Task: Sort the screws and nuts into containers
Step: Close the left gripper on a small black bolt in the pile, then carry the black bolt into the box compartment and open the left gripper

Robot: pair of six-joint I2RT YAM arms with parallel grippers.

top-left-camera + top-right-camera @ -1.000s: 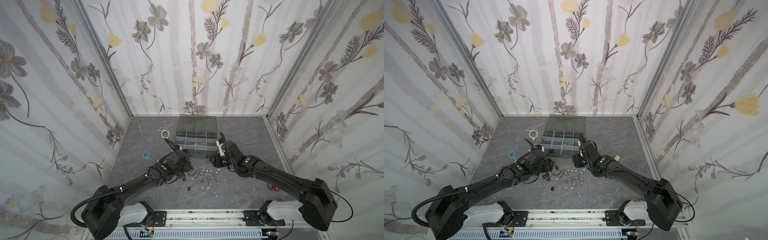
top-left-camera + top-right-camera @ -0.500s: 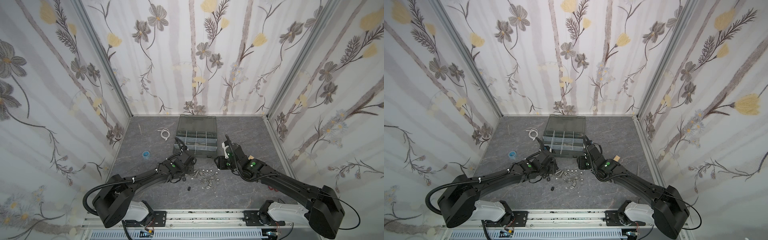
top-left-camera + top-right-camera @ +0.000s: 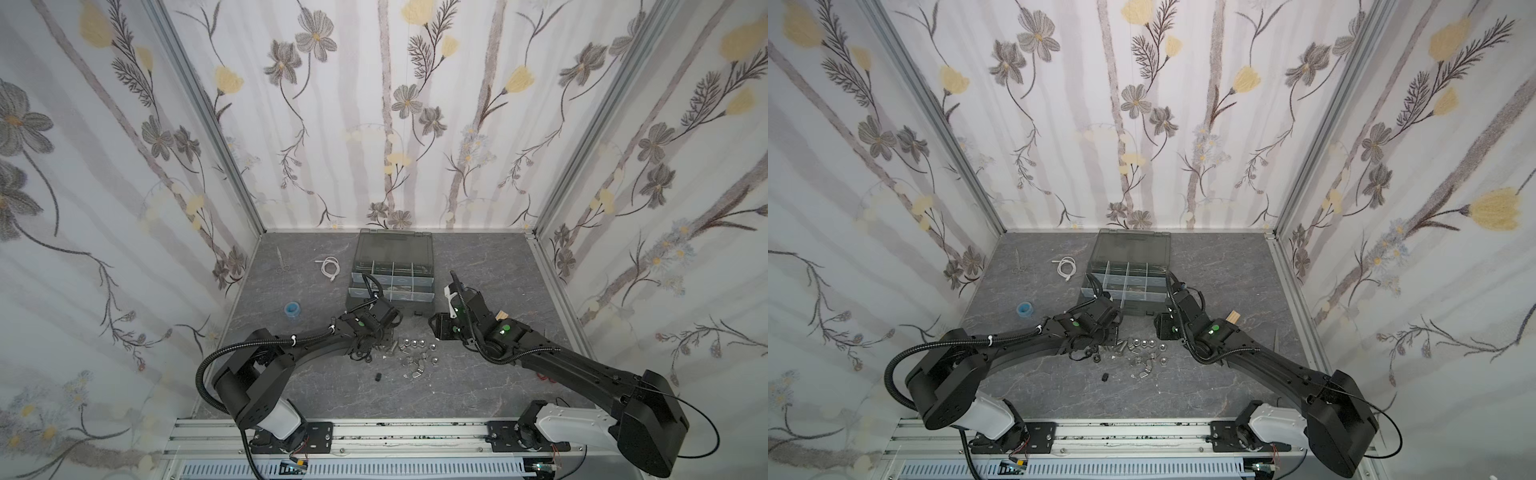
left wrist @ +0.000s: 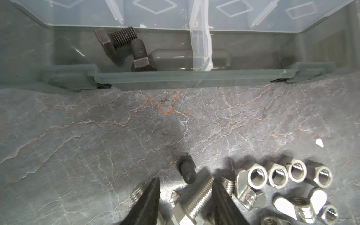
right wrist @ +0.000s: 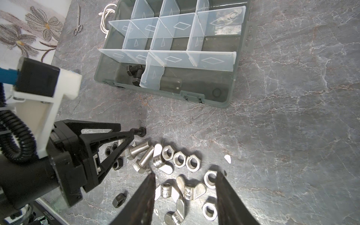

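Silver screw (image 4: 194,196) lies flat on the table (image 4: 97,126) beside loose nuts (image 4: 283,182). Its long axis runs slantwise, with the threaded end toward the organizer case (image 4: 194,79). The left gripper (image 4: 186,181) straddles it, jaws apart, with a gap on one side. The right gripper (image 5: 186,174) hovers spread and empty over the wing nuts (image 5: 187,190).

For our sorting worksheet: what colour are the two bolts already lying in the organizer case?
Both bolts are black; the left wrist view shows them best.

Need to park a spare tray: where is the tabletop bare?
Bare: right of the organizer case up to the wall; the near strip between nuts and rail. Crowded: before the case, nuts, screws, left gripper and right gripper.
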